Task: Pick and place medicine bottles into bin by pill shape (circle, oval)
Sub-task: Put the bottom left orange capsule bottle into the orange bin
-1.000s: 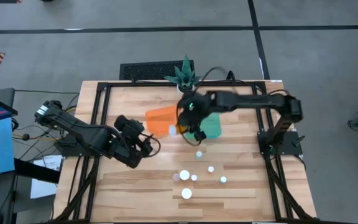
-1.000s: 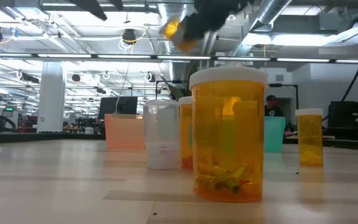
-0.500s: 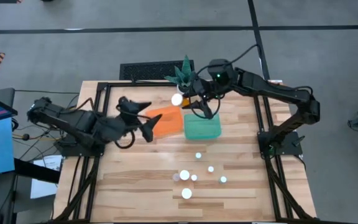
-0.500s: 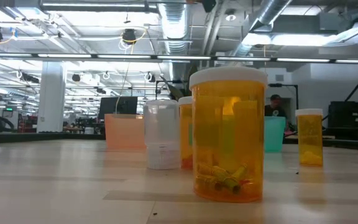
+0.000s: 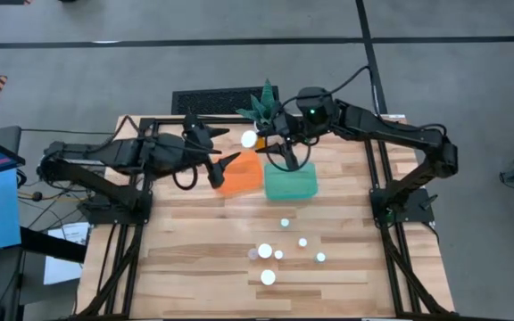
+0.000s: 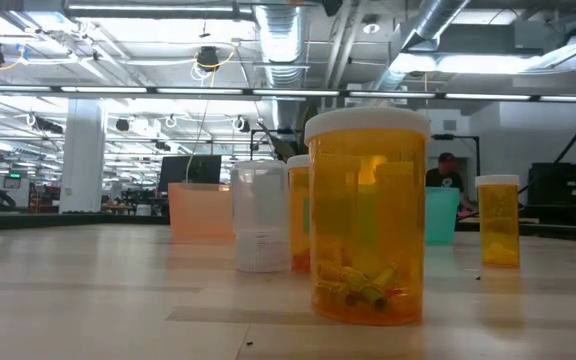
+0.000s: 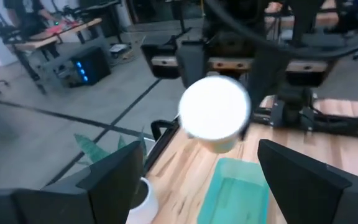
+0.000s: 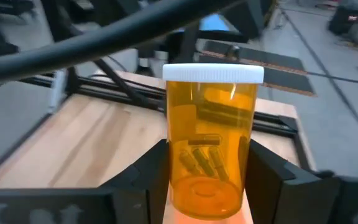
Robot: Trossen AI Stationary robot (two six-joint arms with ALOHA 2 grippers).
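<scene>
My right gripper [image 5: 264, 143] is shut on an amber medicine bottle [image 8: 209, 149] with a white cap [image 5: 249, 139], high above the far edge of the orange bin [image 5: 246, 176], beside the green bin [image 5: 291, 184]. Long oval pills show inside it. My left gripper [image 5: 224, 152] is open and empty, just left of the bottle; its fingers [image 7: 114, 180] frame the cap [image 7: 215, 115]. Several more white-capped bottles [image 5: 279, 254] stand upright on the near half of the table; in the low view the nearest one [image 6: 368, 220] looms large. My right gripper pinches the bottle's lower body [image 8: 179, 186] between its two fingers, one on each side, near the base. The cap end sticks out beyond the fingertips toward my left gripper. The bottle is lifted clear of the bins and the table.
A green plant in a white pot [image 5: 264, 107] stands at the far edge behind the bins. A black frame [image 5: 141, 178] borders the table. A person [image 6: 448, 172] shows in the room beyond.
My right gripper has carried the bottle from over the bins toward the far edge and up. My left gripper has risen from the table's left middle and swung toward the far edge, and now points at the bottle's cap.
</scene>
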